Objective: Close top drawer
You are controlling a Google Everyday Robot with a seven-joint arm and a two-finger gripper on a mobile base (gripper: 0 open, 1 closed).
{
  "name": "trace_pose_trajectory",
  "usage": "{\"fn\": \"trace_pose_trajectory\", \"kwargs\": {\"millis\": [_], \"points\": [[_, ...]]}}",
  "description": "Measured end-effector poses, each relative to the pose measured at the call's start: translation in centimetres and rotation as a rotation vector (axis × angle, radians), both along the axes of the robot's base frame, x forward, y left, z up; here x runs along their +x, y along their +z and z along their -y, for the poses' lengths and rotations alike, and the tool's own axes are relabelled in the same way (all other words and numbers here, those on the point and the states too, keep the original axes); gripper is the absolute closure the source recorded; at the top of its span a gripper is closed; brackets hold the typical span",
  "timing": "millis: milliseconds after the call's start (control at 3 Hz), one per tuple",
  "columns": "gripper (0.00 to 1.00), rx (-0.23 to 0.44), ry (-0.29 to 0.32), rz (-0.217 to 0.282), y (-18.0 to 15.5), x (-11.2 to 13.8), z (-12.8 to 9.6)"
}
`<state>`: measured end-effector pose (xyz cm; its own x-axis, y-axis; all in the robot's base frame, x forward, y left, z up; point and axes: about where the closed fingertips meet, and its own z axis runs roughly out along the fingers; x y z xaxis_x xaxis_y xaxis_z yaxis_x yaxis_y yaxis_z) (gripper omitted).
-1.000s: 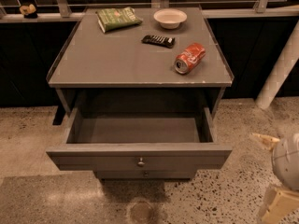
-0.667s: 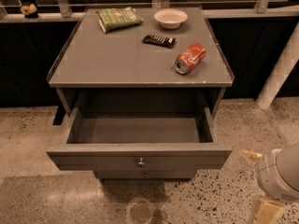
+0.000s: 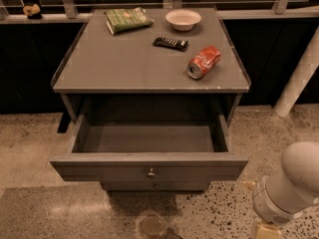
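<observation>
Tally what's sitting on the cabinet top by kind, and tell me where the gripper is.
Green snack bag: 1
White bowl: 1
Black bar-shaped item: 1
Red soda can, on its side: 1
Total: 4
Gripper: at the lower right, beside the open top drawer and clear of it.

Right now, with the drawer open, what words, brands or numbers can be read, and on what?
Nothing reads clearly.
Red soda can, lying on the grey cabinet: white script, too blurred to read.
Green snack bag: print too blurred to read.
Black bar-shaped object, white bowl, top drawer: no text visible.
Gripper, lower right beside the drawer: no markings visible.
</observation>
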<state>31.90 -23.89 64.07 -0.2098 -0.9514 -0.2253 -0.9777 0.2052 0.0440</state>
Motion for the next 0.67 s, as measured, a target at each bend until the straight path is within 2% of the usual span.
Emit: {"fn": "trace_pose_trajectory", "kwargs": {"millis": [667], "points": [[0.0,0.003,0.02,-0.075,-3.9,-0.4,-0.7]]}}
